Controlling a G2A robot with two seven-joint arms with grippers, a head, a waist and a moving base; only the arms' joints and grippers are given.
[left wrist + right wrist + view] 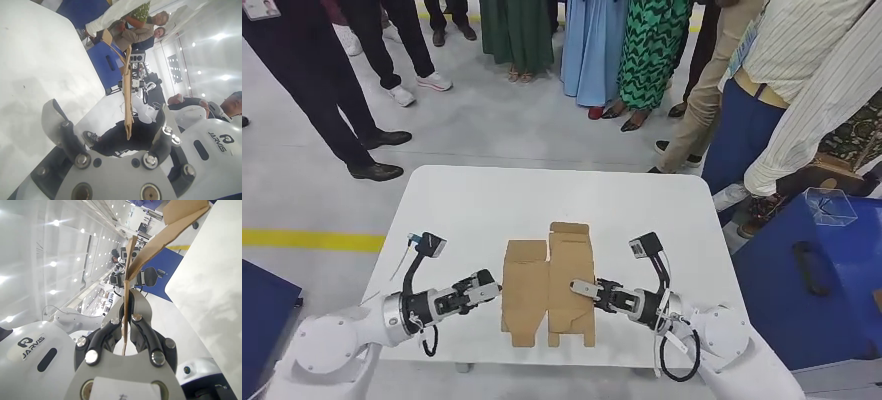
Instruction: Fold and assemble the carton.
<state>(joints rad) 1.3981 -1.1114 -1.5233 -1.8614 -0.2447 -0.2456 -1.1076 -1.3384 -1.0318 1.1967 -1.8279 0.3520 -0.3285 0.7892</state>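
A flat brown carton [547,285] is held roughly level over the front middle of the white table [542,200], with small flaps at its far and near ends. My right gripper [579,289] is shut on the carton's right edge. In the right wrist view the cardboard [151,247] runs edge-on between the closed fingers [140,302], and one panel splays away from the other. My left gripper [490,287] stands open just off the carton's left edge without touching it. In the left wrist view the carton [128,98] is edge-on a short way beyond the spread fingers [56,111].
Several people stand around the table's far side and right corner. A blue bin [812,280] with a clear box [830,205] on it stands to the right, and another blue object [262,310] sits at the left. The table's far half is bare.
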